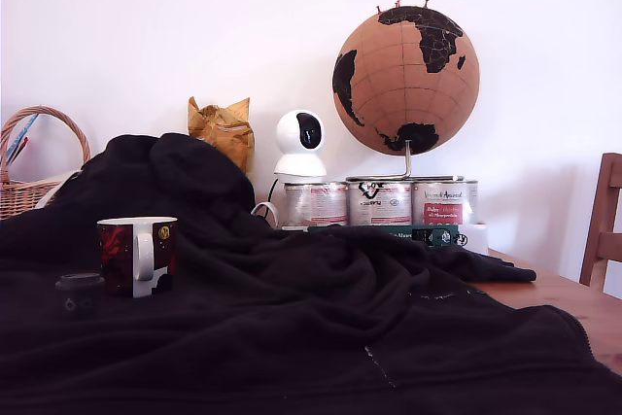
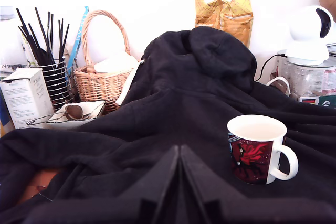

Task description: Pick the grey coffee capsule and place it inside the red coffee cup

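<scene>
The red coffee cup (image 1: 136,255) stands upright on black cloth at the exterior view's left, with a white handle and a gold emblem. Just in front of it, towards the exterior view's left, sits the grey coffee capsule (image 1: 80,293), small and dark. In the wrist view the cup (image 2: 257,150) shows an empty white inside, and the capsule is out of sight. My gripper (image 2: 180,153) appears only in the wrist view. Its two black fingers are pressed together with nothing between them, and it is well short of the cup. The exterior view does not show the arm.
A rumpled black cloth (image 1: 321,318) covers most of the wooden table (image 1: 573,303). At the back stand a cork globe (image 1: 406,80), three silver tins (image 1: 379,203), a white camera (image 1: 300,143), a yellow bag (image 1: 222,128) and a wicker basket (image 2: 102,77). A chair (image 1: 604,225) is at the right edge.
</scene>
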